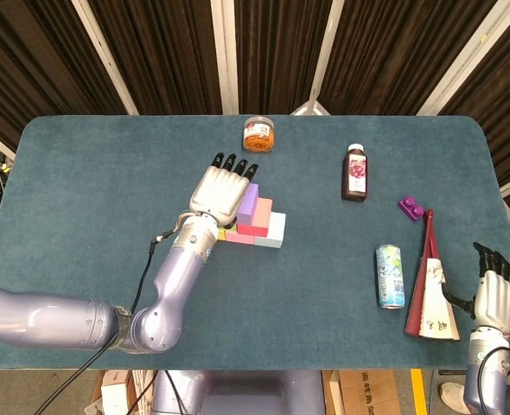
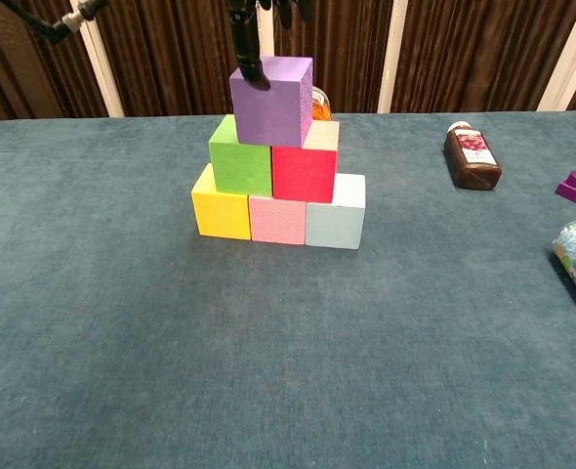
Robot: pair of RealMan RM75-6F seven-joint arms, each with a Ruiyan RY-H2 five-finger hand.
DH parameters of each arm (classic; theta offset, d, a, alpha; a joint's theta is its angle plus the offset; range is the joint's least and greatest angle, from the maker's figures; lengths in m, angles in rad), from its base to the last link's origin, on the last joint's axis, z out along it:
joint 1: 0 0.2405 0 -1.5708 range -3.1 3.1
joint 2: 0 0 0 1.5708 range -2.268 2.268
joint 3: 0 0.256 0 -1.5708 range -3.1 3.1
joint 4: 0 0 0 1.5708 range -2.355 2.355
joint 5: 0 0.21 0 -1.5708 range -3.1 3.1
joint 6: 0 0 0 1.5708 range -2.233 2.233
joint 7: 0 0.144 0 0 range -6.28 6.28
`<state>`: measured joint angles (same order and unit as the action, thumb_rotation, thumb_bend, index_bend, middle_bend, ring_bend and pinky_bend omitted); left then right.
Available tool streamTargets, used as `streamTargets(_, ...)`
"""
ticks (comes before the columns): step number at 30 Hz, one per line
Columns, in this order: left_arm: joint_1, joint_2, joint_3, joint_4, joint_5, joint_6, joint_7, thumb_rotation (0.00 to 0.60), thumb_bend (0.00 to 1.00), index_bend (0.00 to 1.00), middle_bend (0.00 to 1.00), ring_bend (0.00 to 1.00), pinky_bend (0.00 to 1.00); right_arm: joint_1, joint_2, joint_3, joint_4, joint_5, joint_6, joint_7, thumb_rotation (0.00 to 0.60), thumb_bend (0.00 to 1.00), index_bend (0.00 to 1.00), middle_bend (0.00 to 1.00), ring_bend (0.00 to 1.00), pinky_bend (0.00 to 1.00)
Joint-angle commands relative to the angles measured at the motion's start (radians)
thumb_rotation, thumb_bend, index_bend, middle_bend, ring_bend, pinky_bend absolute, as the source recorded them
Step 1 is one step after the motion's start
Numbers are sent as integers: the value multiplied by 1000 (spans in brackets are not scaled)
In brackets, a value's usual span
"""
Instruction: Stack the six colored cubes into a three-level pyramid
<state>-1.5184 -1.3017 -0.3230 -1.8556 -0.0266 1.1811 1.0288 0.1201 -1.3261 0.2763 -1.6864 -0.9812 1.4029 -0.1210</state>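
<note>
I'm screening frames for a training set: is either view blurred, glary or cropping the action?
Head view: sharp, evenly lit, no glare; the left hand covers much of the cube pyramid. Chest view: cubes crisp with only soft shadows, but the hand is cropped at the top edge, only dark fingertips at the purple cube showing.

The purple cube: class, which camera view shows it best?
The chest view: the purple cube faces the camera on the green cube and red cube. In the head view the left robot hand covers most of it.
</note>
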Motion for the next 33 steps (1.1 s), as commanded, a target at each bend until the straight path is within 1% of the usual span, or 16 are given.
streamTargets(1,28,47,-14,-53,41,8,-33,600,340,60,57,0,0,-2,4,-10,-7,-29,4,8,600,278,126,138,0,0)
streamTargets(5,102,149,-10,-144,109,5,-94,600,340,59,56,0,0,-7,20,-45,-46,-111,-4,49,600,278,160,138,0,0)
streamTargets(8,173,221,7,-198,198,-9,-156,600,340,54,56,0,0,-3,28,-74,-75,-175,-13,55,600,278,167,138,0,0)
streamTargets(11,266,288,15,-245,337,-23,-265,600,340,52,55,0,0,13,24,-97,-104,-215,-19,-2,600,278,176,138,0,0)
streamTargets(15,386,352,24,-277,517,-37,-420,600,340,52,53,0,0,47,15,-113,-151,-234,-46,-96,600,278,181,138,0,0)
streamTargets(18,447,393,39,-285,604,-57,-488,600,341,60,54,0,0,71,5,-113,-177,-226,-67,-145,600,278,184,137,0,0)
streamTargets(23,543,460,73,-328,754,-68,-572,600,340,70,61,0,0,115,-19,-90,-201,-178,-100,-209,600,278,186,138,0,0)
streamTargets(25,606,481,94,-351,854,-47,-627,600,341,69,59,0,0,137,-29,-78,-208,-158,-113,-237,600,278,186,138,0,0)
streamTargets(27,675,499,129,-364,952,-23,-676,600,341,69,57,0,0,160,-39,-66,-210,-135,-125,-270,600,278,186,137,0,0)
streamTargets(28,695,504,141,-366,982,-17,-688,600,340,69,57,0,0,168,-43,-62,-210,-125,-130,-280,600,278,186,137,0,0)
streamTargets(30,757,519,180,-367,1074,9,-715,600,340,69,58,0,0,193,-53,-50,-209,-90,-148,-309,600,278,186,137,0,0)
streamTargets(33,850,524,233,-356,1212,83,-746,600,341,70,64,0,0,221,-69,-33,-200,-37,-163,-340,600,277,186,138,0,0)
